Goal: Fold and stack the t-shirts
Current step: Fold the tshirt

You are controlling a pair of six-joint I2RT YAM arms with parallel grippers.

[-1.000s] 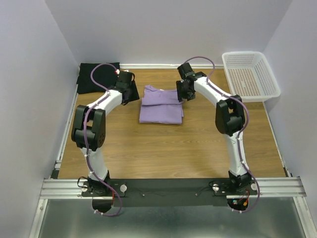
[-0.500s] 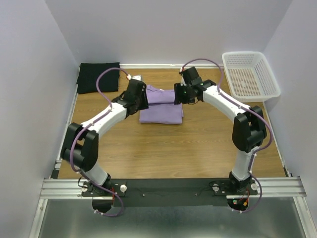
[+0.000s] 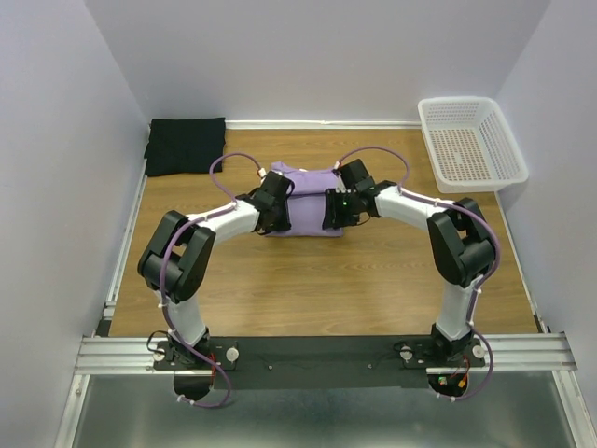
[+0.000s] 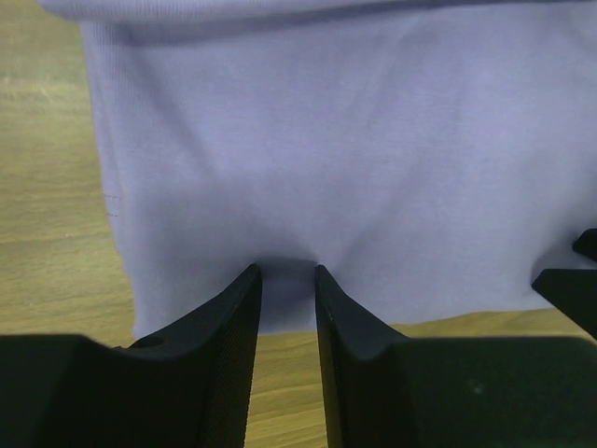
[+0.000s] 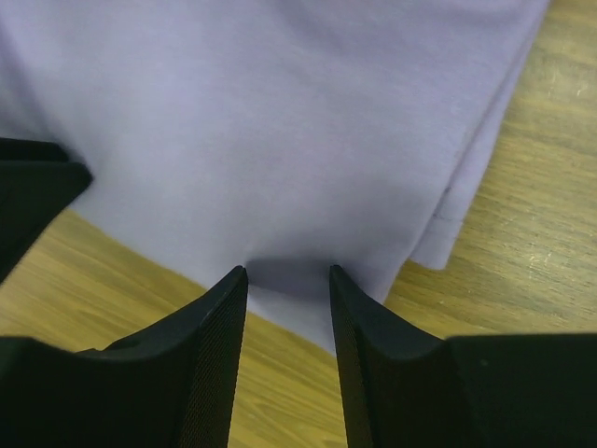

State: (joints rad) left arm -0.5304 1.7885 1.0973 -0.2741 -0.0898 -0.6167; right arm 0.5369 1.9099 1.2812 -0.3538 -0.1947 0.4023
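Note:
The lavender t-shirt (image 3: 303,198) lies folded in the middle of the table. It fills the left wrist view (image 4: 354,149) and the right wrist view (image 5: 280,121). My left gripper (image 3: 273,213) is at its near left edge, its jaws drawn close, with the fabric puckered at the fingertips (image 4: 252,275). My right gripper (image 3: 334,213) is at its near right edge. Its jaws are narrowly open and straddle the hem, with the fingertips (image 5: 238,277) pressing on the cloth. The black t-shirt (image 3: 186,145) lies folded at the far left corner.
A white perforated basket (image 3: 471,142) stands at the far right corner. Grey walls close in the table at the back and both sides. Bare wood (image 3: 317,280) lies between the shirt and the arm bases.
Both grippers have moved from the far end of the lavender shirt to its near edge and come down onto it. The shirts have not moved.

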